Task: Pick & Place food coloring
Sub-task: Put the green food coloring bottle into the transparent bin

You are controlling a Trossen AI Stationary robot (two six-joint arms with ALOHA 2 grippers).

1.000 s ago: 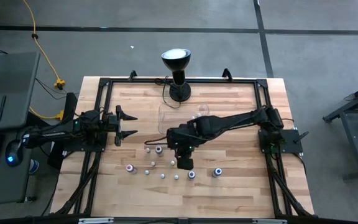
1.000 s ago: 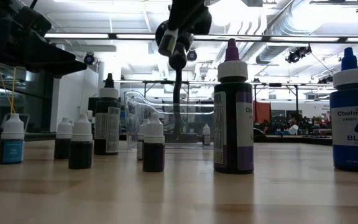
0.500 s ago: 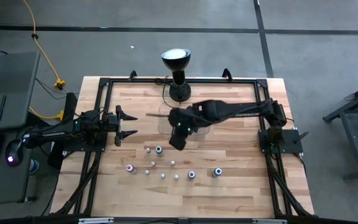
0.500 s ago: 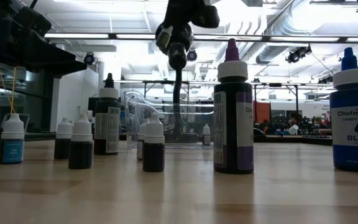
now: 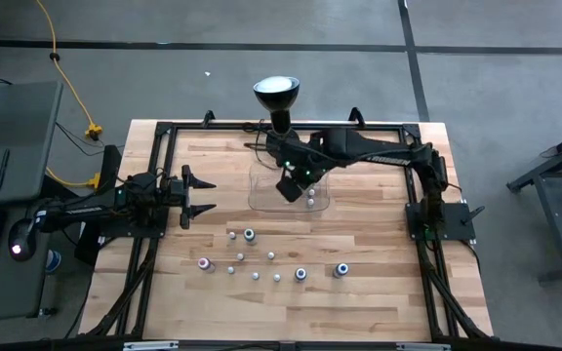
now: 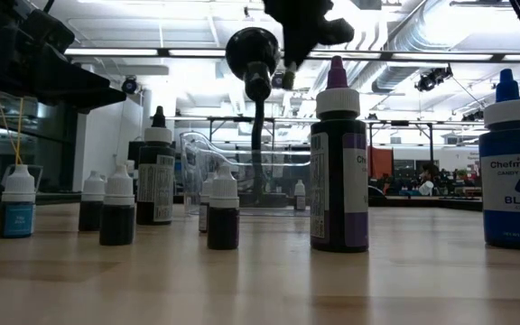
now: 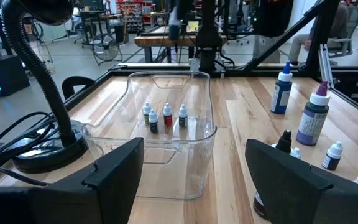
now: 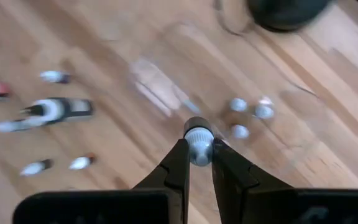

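My right gripper (image 5: 289, 187) hangs over the clear plastic tray (image 5: 261, 201), pointing steeply down, shut on one small white-capped food coloring bottle (image 8: 199, 144). Four small bottles (image 7: 166, 117) stand upright on the tray's floor. Several more food coloring bottles (image 5: 271, 255) stand loose on the wooden table nearer the front edge; the low view shows a tall purple one (image 6: 338, 171) and a blue one (image 6: 513, 171) close up. My left gripper (image 5: 199, 195) waits open at the table's left side, pointing level at the tray. My right gripper pinches the bottle at its white cap (image 8: 199, 152) between its two fingers (image 8: 178, 167). The fingers come from above, slanting down. The bottle is lifted clear over the tray, cap toward the camera; the cap and fingers hide its body.
A black gooseneck lamp (image 5: 277, 97) stands at the far edge just behind the tray, its cable (image 7: 17, 134) lying beside the base. A black frame (image 5: 164, 132) runs around the tabletop. Bare wood lies between the tray and the loose bottles.
My right gripper has risen from over the loose bottles and swung toward the far edge, now above the tray, staying shut on the bottle. Its wrist has rolled and tipped along the way. The other bottles have kept their places.
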